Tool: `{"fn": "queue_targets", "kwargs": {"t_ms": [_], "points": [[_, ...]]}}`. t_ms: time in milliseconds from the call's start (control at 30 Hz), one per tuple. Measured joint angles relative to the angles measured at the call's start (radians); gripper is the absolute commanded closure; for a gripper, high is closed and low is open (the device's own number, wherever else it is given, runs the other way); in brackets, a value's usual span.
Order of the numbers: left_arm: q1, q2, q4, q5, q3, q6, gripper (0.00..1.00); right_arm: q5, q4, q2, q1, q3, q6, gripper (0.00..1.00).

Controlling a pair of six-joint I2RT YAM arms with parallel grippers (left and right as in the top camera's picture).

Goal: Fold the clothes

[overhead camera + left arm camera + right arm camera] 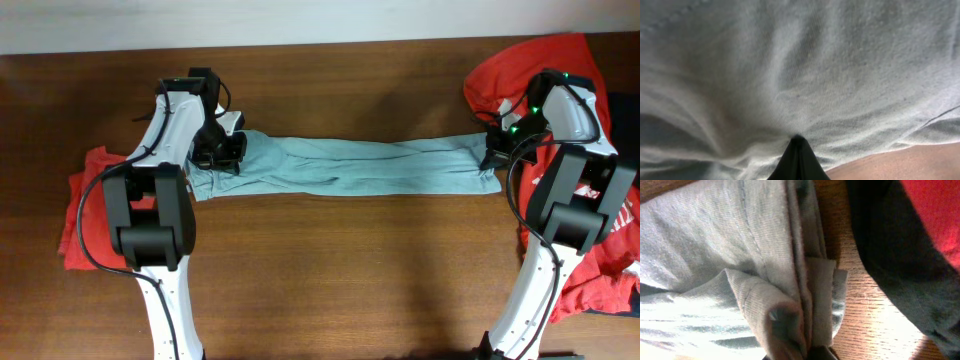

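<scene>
Pinching one end of the pale green garment (360,165) in right tool (495,155), left tool empty, the garment stretched out on the bench (350,270), probably needing one end carried over next.

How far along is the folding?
Done: the teal garment lies drawn into a long narrow band across the table. In hand: right gripper appears to pinch one end, left gripper is empty. Left: folding it end to end, plus the crumpled left red cloth and right red pile.
</scene>
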State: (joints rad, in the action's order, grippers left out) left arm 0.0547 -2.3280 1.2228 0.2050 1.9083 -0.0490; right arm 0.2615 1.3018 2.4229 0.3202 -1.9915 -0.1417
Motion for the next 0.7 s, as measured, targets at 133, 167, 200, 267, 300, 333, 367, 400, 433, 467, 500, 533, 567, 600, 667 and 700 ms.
{"fn": "queue_targets", "kwargs": {"t_ms": [133,167,200,267,300,333,367,400,433,467,500,533,567,600,667,700], "points": [[0.0,0.014,0.032,-0.001,0.035,0.0,0.98,0.003,0.03,0.004,0.0,-0.019,0.0,0.96],[0.0,0.026,0.037,-0.001,0.043,0.0,0.98,0.003,0.052,0.005,0.0,-0.037,0.0,0.96],[0.0,0.035,0.043,-0.001,0.048,0.0,0.99,0.003,0.071,0.006,0.0,-0.058,0.0,0.96],[0.0,0.06,0.055,-0.003,0.056,0.0,0.99,0.004,0.104,0.006,0.0,-0.107,0.0,0.96],[-0.001,0.074,0.068,-0.014,0.059,0.0,0.99,0.004,0.124,0.005,-0.001,-0.151,0.001,0.96],[-0.003,0.084,0.075,-0.022,0.06,0.0,0.99,0.004,0.138,0.005,-0.003,-0.174,0.002,0.96],[-0.007,0.094,0.087,-0.037,0.066,0.0,0.99,0.005,0.186,0.001,-0.01,-0.233,0.003,0.96],[-0.013,0.097,0.092,-0.044,0.067,0.0,1.0,0.005,0.214,-0.002,-0.016,-0.265,0.003,0.96],[-0.018,0.097,0.095,-0.049,0.067,0.0,0.99,0.005,0.257,-0.002,-0.03,-0.305,0.004,0.96],[-0.024,0.097,0.095,-0.053,0.067,0.0,0.99,0.003,0.277,-0.002,-0.042,-0.327,0.004,0.96],[-0.03,0.097,0.095,-0.056,0.067,0.0,1.0,0.002,0.291,-0.005,-0.058,-0.348,0.005,0.96],[-0.037,0.097,0.095,-0.058,0.067,0.0,0.99,0.002,0.301,-0.009,-0.091,-0.369,0.004,0.96],[-0.046,0.097,0.095,-0.061,0.067,0.0,0.99,0.0,0.307,-0.014,-0.129,-0.38,0.005,0.96],[-0.051,0.097,0.096,-0.061,0.067,0.0,1.0,-0.005,0.311,-0.018,-0.164,-0.382,0.009,0.96],[-0.066,0.097,0.097,-0.064,0.067,0.0,1.0,-0.009,0.317,-0.019,-0.26,-0.382,0.015,0.96],[-0.072,0.097,0.097,-0.064,0.067,0.0,0.99,-0.01,0.315,-0.019,-0.311,-0.382,0.025,0.96]]}}
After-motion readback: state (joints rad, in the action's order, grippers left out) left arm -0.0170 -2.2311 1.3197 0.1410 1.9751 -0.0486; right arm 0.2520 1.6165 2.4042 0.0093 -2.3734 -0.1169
